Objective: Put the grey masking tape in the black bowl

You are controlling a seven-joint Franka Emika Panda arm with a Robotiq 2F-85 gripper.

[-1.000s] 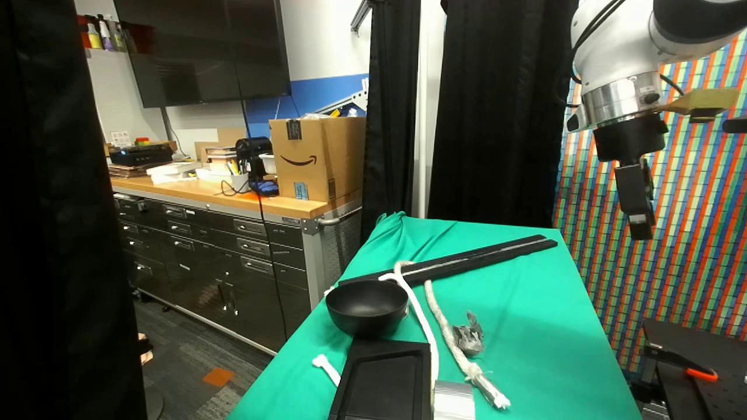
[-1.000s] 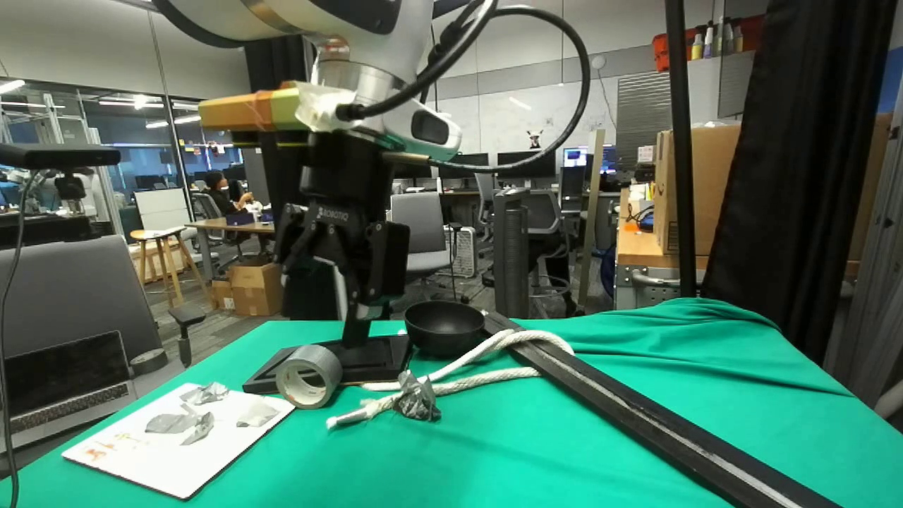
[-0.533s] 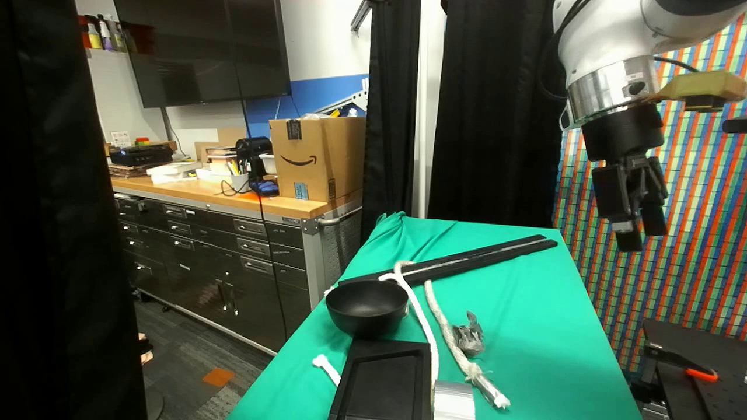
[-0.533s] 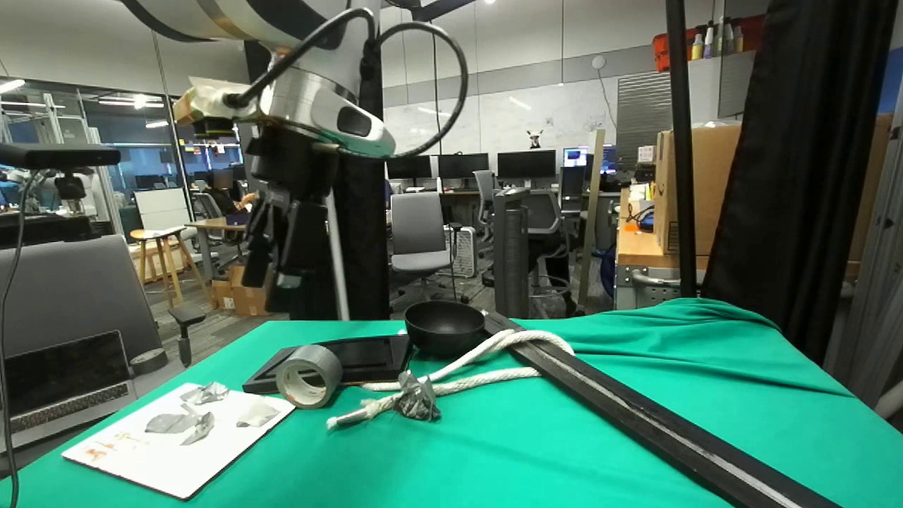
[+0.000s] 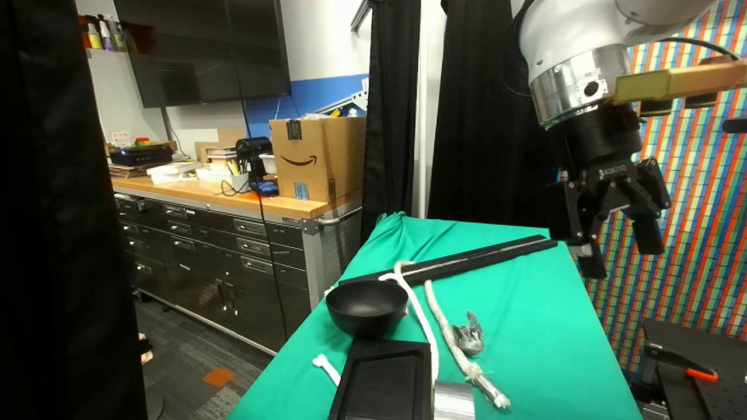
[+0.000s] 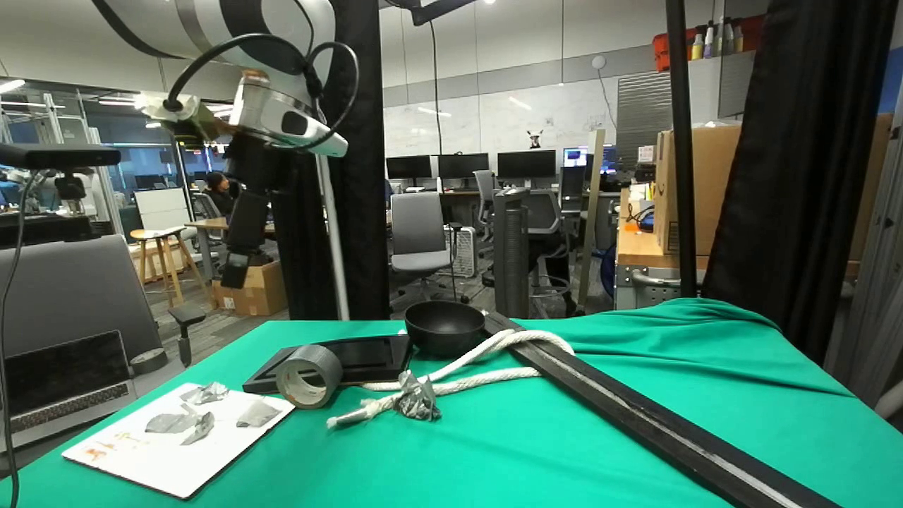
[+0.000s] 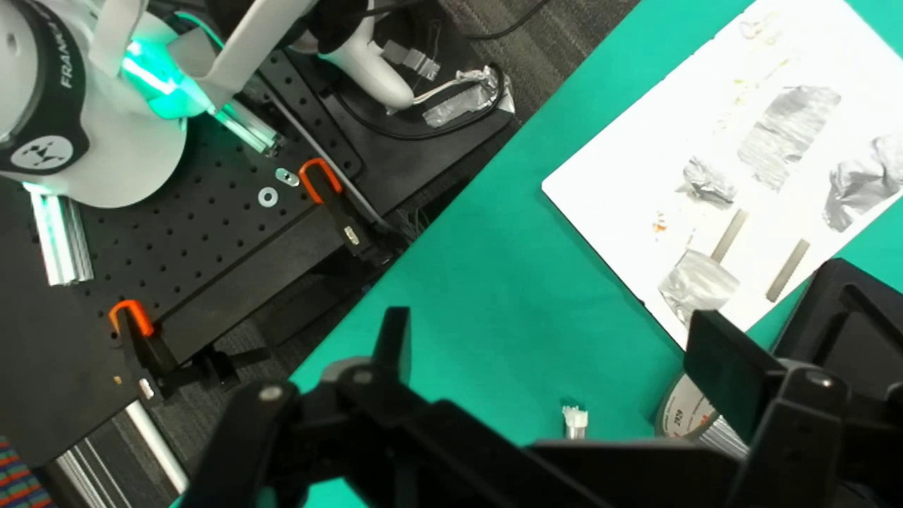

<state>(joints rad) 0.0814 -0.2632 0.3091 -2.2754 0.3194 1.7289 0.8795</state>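
in an exterior view, find grey tape [image 6: 326, 365] toward tabletop's far-left corner, outside black bowl [image 6: 445, 329] near far edge. note gripper [image 5: 621, 253] with empty, parted jaws. apparently all left: grasp, carry, release.

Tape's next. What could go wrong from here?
The tape stands on its round side, so a nudge from the open tool might roll it. The black tray sits right beside it, so the tool may hit that instead. The black bowl is near the edge of the table, so a bump or a hard drop could knock it off.
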